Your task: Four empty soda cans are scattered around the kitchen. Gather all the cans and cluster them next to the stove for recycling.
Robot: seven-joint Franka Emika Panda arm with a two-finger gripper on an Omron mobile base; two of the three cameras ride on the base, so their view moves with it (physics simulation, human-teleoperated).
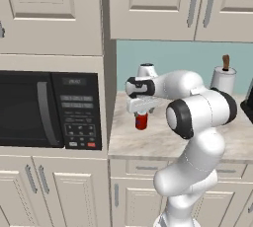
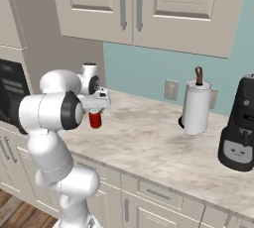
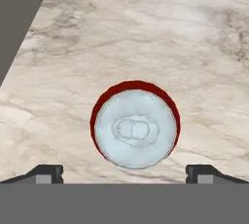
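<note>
A red soda can (image 1: 142, 121) stands upright on the marble counter (image 1: 163, 139) near its left end. From the right base view the same soda can (image 2: 95, 119) sits just under my hand. Looking straight down in the hand view, the can's silvery top (image 3: 134, 129) lies between my two fingertips. My gripper (image 3: 124, 173) hangs directly above the can, open, its jaws spread wider than the can and not touching it. In the left base view the gripper (image 1: 141, 113) is right over the can's top. The stove is out of view.
A black microwave (image 1: 47, 110) is built into the tall cabinet left of the counter. A white paper-towel roll (image 2: 195, 105) and a black coffee machine (image 2: 239, 125) stand further right. Upper cabinets (image 2: 149, 4) hang overhead. Bare marble lies between the can and the roll.
</note>
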